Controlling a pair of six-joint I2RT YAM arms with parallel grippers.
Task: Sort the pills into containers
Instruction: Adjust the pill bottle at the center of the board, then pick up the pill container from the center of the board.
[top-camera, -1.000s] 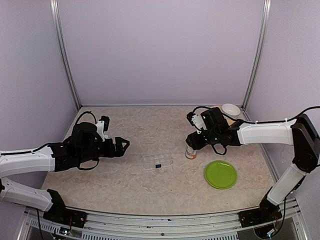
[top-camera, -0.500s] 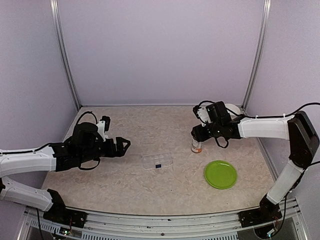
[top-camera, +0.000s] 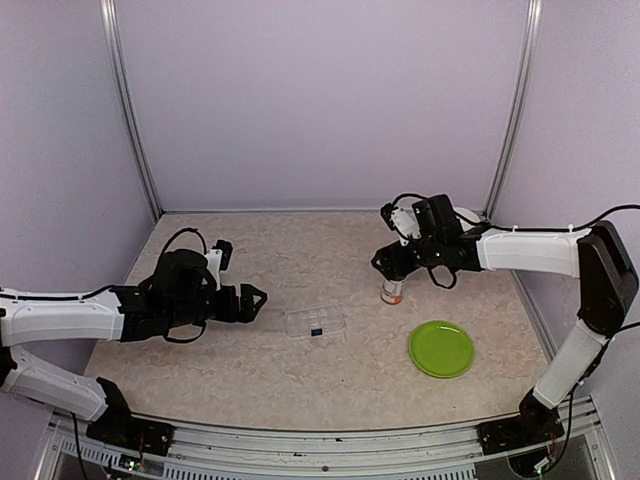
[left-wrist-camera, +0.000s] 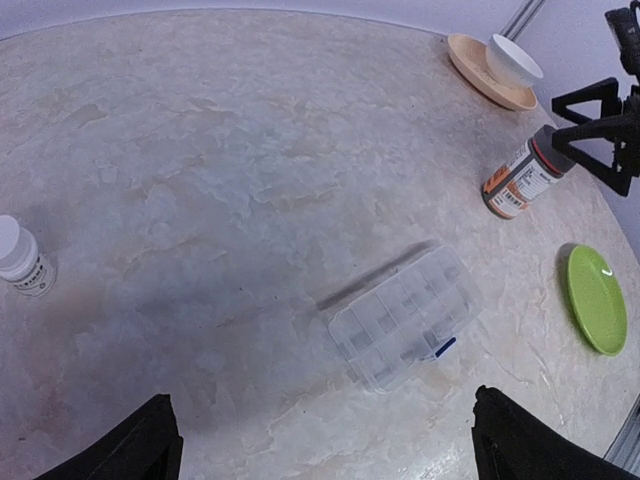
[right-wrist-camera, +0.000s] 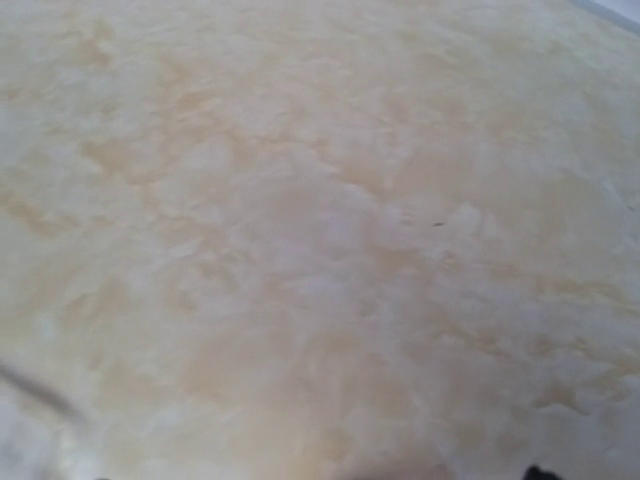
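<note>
The marbled beige surface (top-camera: 300, 250) carries everything, with an arm reaching in from each near corner. The left end effector (top-camera: 256, 300) hangs low over the left half, its two fingers spread wide with nothing between them, pointing toward the middle. The right end effector (top-camera: 386, 270) sits over the right half toward the far edge. Its fingers stand apart just above the cap of an orange-labelled bottle (top-camera: 391, 292), which stands upright on its own. Whether a fingertip touches the cap I cannot tell. The right wrist camera gives only a blurred stretch of marbled top. A round green plate (top-camera: 441, 348) lies flat toward the near right corner, apart from the bottle. The clear pill box (top-camera: 305, 320), lid shut, lies flat about midway between the left and right edges, a little nearer the near edge. It lies between the two end effectors, touching neither. In the far right corner a tan saucer (left-wrist-camera: 475, 65) holds a white bowl (left-wrist-camera: 514, 60). A small white bottle (left-wrist-camera: 18, 255) stands upright on the left side, well apart from the box. A small blue bit (top-camera: 316, 331) shows at the near long side of the box, too small to tell what it is
</note>
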